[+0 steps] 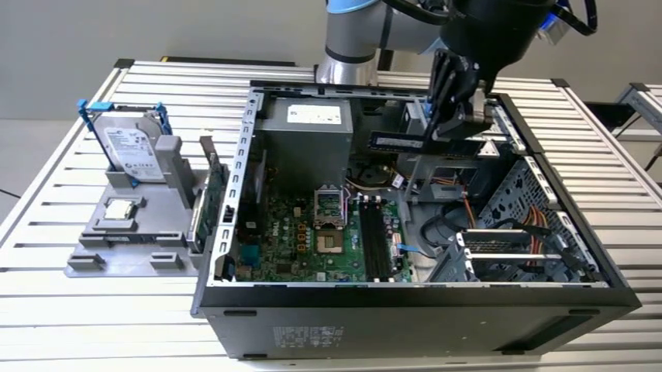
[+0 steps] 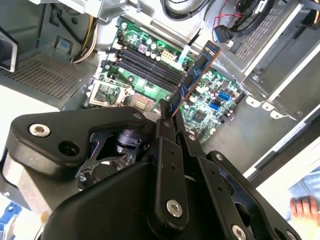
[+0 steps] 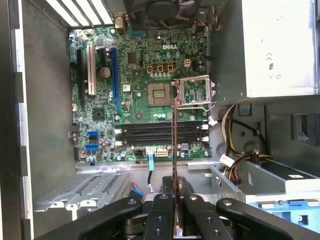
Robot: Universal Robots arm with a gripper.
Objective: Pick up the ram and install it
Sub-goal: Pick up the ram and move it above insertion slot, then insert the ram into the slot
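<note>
The ram (image 1: 398, 142) is a long dark stick with a pale label, held level above the open computer case (image 1: 414, 298). My gripper (image 1: 455, 132) is shut on the middle of it, up over the case's back right part in the exterior view. In the second wrist view the ram (image 2: 195, 75) juts out from the gripper (image 2: 167, 112) over the green motherboard. In the first wrist view the ram (image 3: 175, 150) appears edge-on as a thin line rising from the gripper (image 3: 175, 192), crossing the black memory slots (image 3: 160, 132). Those slots (image 1: 373, 240) lie well below the stick.
A grey stand on the exterior view's left holds a hard drive (image 1: 132, 151), a square silver chip (image 1: 122, 208) and an upright green card (image 1: 212, 194). Inside the case are the power supply (image 1: 310, 124), the open processor socket (image 3: 194, 92), cables and a drive cage (image 1: 517, 248). A person's hand (image 2: 302, 210) is nearby.
</note>
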